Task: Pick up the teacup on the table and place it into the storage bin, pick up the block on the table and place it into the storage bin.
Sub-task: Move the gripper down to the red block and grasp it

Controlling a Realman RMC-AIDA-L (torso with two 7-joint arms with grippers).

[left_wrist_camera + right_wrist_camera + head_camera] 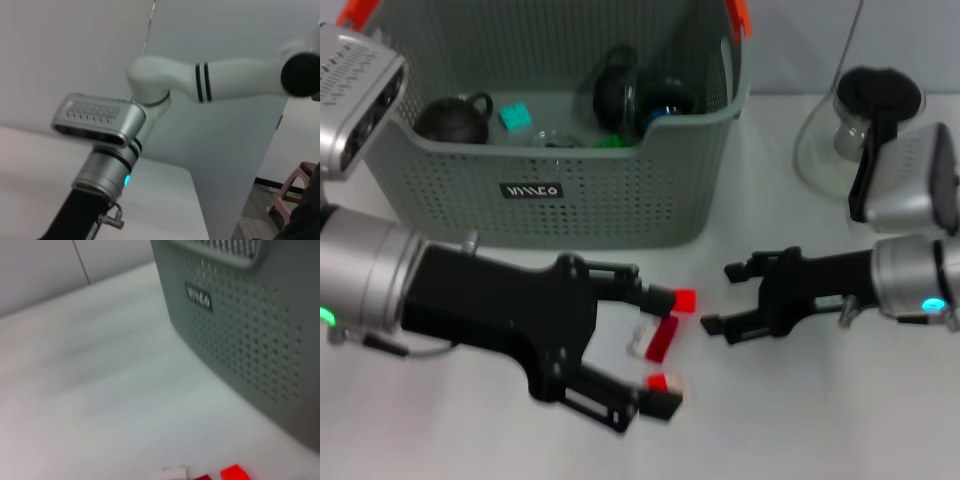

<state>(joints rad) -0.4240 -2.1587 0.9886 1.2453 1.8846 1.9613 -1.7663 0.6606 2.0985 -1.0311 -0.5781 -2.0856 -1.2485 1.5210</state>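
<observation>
Red block [661,339] lay on the white tabletop [800,420] just in front of the storage bin [560,190], with the left tool's [670,350] wide-open fingers high above the table, not yet gripped — not lined up for a close. Right tool [720,298] sat open and empty just right of the block, near the bin's front. Dark rounded items lay in the bin; whether one was the teacup, couldn't tell. Small whitish piece beside the block was unclear.
</observation>
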